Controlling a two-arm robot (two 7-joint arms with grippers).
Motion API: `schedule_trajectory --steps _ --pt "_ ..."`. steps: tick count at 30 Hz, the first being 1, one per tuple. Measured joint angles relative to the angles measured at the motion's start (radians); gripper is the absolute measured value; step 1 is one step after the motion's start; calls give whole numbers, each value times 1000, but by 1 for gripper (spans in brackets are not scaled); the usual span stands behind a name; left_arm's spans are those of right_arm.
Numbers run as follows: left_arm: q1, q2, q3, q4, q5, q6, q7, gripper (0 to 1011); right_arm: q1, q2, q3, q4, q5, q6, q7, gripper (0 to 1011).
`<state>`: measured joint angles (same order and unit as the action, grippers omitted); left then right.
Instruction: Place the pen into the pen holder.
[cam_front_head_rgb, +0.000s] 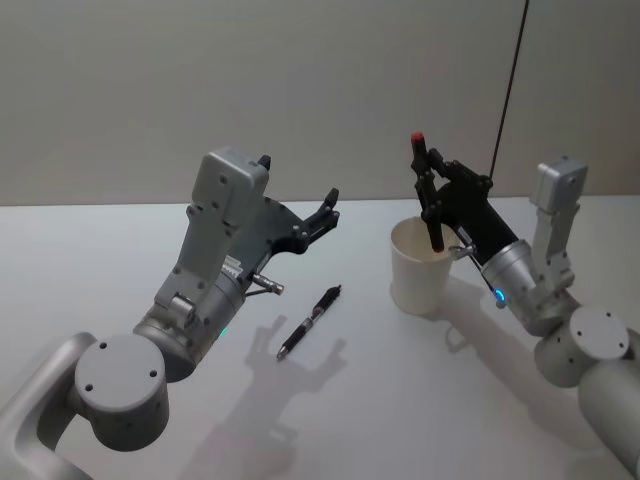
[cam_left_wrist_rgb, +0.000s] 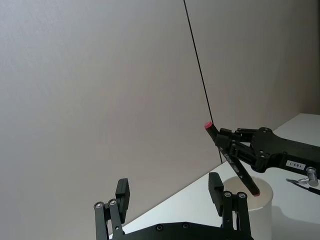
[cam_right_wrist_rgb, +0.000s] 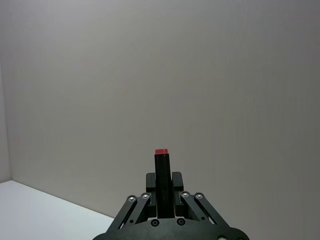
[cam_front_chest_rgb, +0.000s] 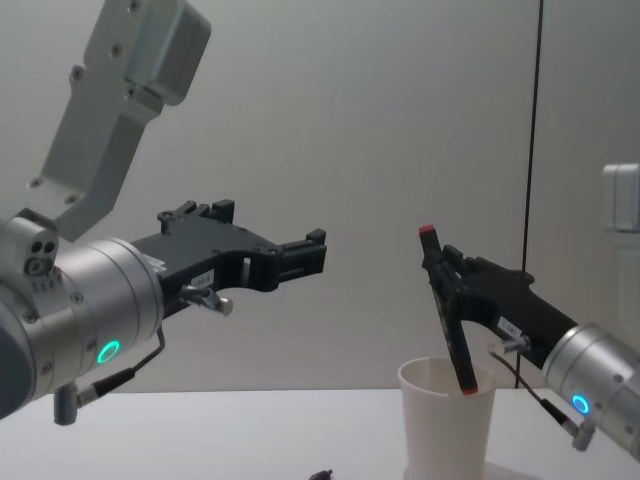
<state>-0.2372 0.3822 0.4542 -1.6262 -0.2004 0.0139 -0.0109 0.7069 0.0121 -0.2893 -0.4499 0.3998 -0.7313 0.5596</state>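
My right gripper (cam_front_head_rgb: 431, 188) is shut on a black pen (cam_front_head_rgb: 428, 195) with a red end. It holds the pen nearly upright, red end up, over the pen holder (cam_front_head_rgb: 420, 265), a white paper cup standing on the table. In the chest view the pen (cam_front_chest_rgb: 447, 310) has its lower tip just inside the rim of the pen holder (cam_front_chest_rgb: 447, 425). The right wrist view shows the pen (cam_right_wrist_rgb: 160, 172) clamped between the fingers. My left gripper (cam_front_head_rgb: 297, 180) hangs open and empty above the table, left of the cup.
A second black pen (cam_front_head_rgb: 310, 322) lies flat on the white table (cam_front_head_rgb: 400, 400) between the two arms, left of the cup. A thin black cable (cam_front_head_rgb: 508, 90) runs down the wall behind the right arm.
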Motion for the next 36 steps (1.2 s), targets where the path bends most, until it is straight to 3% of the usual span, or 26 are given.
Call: schedule_trajectory --steps 7,13,15,24,30,31,35,36 --pt "0 0 0 0 0 0 0 1004 20 -11 2 61 7 -42 10 195" --pt "0 0 0 0 0 0 0 1004 35 -18 2 102 7 -63 12 359" --pt "0 0 0 0 0 0 0 1004 40 -21 2 114 5 -67 11 456" --pt "0 0 0 0 0 0 0 1004 41 -23 3 118 -5 -65 -1 734" --pt "0 0 0 0 0 0 0 1004 12 -12 9 48 -11 -26 -18 896" --pt "0 0 0 0 0 0 0 1004 -2 -7 12 16 -12 -8 -24 951" --pt "0 0 0 0 0 0 0 1004 -34 6 19 -67 -16 45 -39 1002" --pt "0 0 0 0 0 0 0 1004 -51 13 22 -110 -19 81 -47 1002"
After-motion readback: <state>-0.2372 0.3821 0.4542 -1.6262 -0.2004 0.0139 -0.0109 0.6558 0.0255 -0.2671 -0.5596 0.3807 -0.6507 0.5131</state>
